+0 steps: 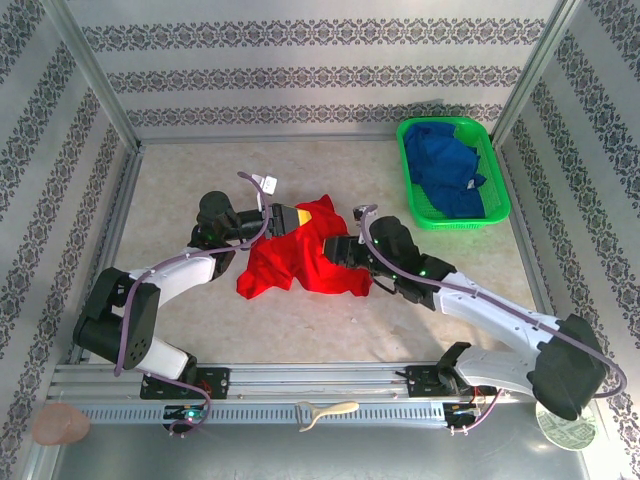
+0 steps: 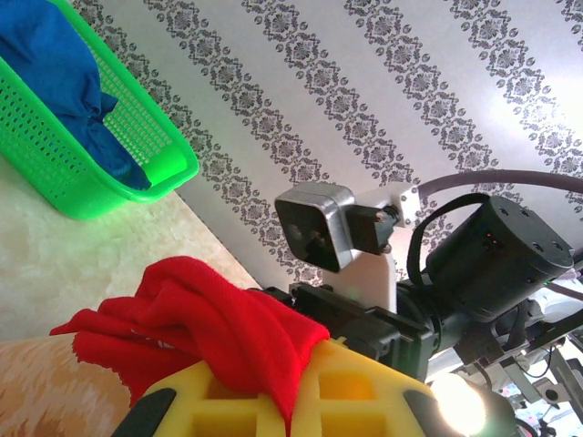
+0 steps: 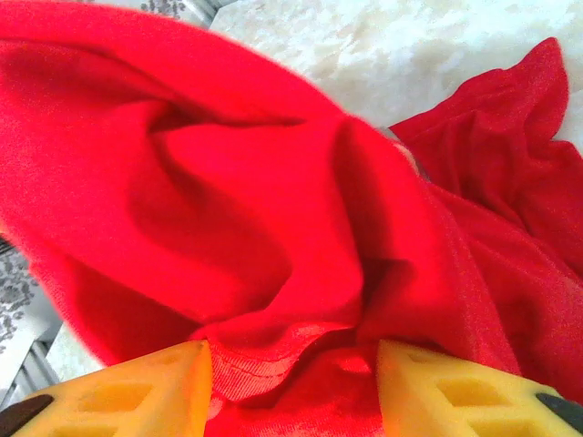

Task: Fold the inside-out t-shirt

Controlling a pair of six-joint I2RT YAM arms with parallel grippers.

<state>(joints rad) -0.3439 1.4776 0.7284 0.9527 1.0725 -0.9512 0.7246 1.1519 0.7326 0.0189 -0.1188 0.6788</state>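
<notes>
- Top external view, item one: table [image 1: 330, 170], pale marbled surface, walled in patterned panels. I count it as the work area.
- Inside-out t-shirt [image 1: 295, 262], bright red, lying mid-table between the two arms as a crumpled heap. One end is lifted off the surface toward the left arm. I see no flat panel, no straight edge and no finished fold. I judge the task barely begun: the shirt has to be spread flat before any folding, and all of the folding is left.
- Green basket [image 1: 405, 170], plastic mesh, at the far right corner, well apart from the shirt.
- Blue garment [image 1: 445, 170], bunched inside the basket. It is not part of my job.
- Left gripper [image 1: 303, 217], yellow fingers clamped tight on a bunch of red cloth. In the left wrist view the fabric drapes over the fingers and hangs out of the pinch [image 2: 287, 410].
- Right gripper [image 1: 335, 250], at the shirt's right side. In the right wrist view its fingers stand apart [image 3: 291, 382] with a stitched hem and a fold of cloth lying between them. I read no pinch here, so it is spread and not holding.
- Pale curved object [image 1: 325, 412], lying on the near rail. I cannot tell what it is.
</notes>
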